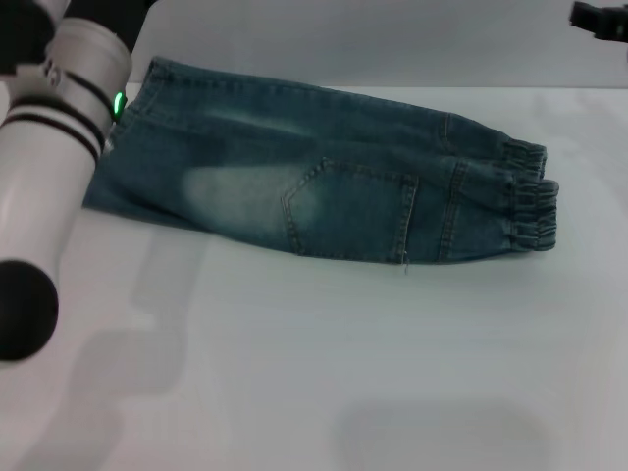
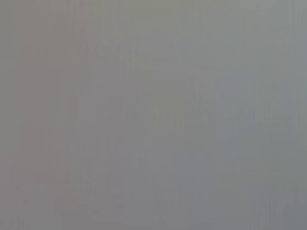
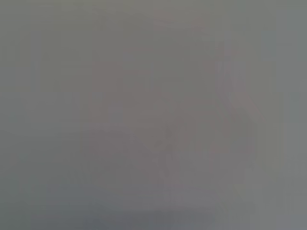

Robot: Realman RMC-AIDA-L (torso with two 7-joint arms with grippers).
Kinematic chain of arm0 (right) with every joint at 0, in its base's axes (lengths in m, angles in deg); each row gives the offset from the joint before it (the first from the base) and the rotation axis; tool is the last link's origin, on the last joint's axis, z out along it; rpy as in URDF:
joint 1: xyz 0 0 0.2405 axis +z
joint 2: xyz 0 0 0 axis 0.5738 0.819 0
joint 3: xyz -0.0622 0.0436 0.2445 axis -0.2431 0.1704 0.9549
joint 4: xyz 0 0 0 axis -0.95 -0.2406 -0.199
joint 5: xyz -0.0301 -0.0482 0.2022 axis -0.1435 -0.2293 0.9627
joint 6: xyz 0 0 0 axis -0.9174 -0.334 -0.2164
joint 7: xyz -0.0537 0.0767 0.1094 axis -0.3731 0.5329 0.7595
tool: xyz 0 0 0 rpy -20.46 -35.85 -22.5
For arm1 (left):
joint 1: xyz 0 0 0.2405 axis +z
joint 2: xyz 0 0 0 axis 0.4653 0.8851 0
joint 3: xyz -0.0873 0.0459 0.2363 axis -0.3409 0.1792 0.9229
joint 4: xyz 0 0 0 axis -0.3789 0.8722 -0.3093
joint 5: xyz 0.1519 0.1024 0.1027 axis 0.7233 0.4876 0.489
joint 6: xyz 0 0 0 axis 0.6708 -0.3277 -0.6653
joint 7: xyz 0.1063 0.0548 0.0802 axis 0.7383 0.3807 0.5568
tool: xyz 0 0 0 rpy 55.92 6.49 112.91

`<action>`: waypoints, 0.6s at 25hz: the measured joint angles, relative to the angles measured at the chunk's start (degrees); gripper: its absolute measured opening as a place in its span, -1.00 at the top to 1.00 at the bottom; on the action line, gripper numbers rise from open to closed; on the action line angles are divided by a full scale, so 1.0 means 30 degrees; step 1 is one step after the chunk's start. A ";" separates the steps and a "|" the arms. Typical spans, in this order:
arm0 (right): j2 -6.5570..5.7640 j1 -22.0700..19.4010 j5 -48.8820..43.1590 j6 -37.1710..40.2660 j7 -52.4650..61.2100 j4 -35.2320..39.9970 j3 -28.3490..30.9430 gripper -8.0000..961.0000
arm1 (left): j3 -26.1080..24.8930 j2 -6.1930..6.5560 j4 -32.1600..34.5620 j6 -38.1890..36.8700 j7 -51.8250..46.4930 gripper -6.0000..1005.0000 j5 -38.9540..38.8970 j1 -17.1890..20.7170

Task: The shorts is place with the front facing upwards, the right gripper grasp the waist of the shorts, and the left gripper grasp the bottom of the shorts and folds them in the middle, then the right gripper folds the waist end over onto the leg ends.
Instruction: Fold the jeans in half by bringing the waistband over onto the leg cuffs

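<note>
1. The long blue denim shorts (image 1: 324, 186) lay folded lengthwise on the white tabletop (image 1: 343, 373), puckered elastic waist (image 1: 525, 196) rightward, stitched leg hems (image 1: 123, 147) leftward.
2. The left gripper (image 1: 20, 34) hung beside the hems, fingers hidden; I couldn't tell their state; the right gripper (image 1: 599, 20) sat far off.
3. Stiff layered denim could slip, leaving the fold skewed.

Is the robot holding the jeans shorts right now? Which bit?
Cannot be told. The left arm covers the leg ends of the shorts, hiding its fingers. The waist lies free; the right gripper is away.
</note>
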 joint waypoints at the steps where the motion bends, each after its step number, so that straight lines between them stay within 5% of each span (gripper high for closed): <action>1: -0.0006 0.0220 -0.1134 0.0204 0.0842 0.0007 -0.0445 -0.33 | 0.0076 0.0000 0.0359 -0.0473 -0.1477 -0.71 0.1249 0.0099; 9: 0.0001 0.1139 -0.9596 0.0354 0.7902 -0.0084 -0.4341 -0.33 | 0.0084 -0.0002 0.2699 -0.1313 -0.6321 -0.71 0.4166 0.0310; 15: 0.0065 0.0862 -0.9691 -0.1385 0.9361 -0.1026 -0.6011 -0.33 | 0.0186 0.0013 0.2751 -0.0429 -0.6413 -0.71 0.4218 0.0628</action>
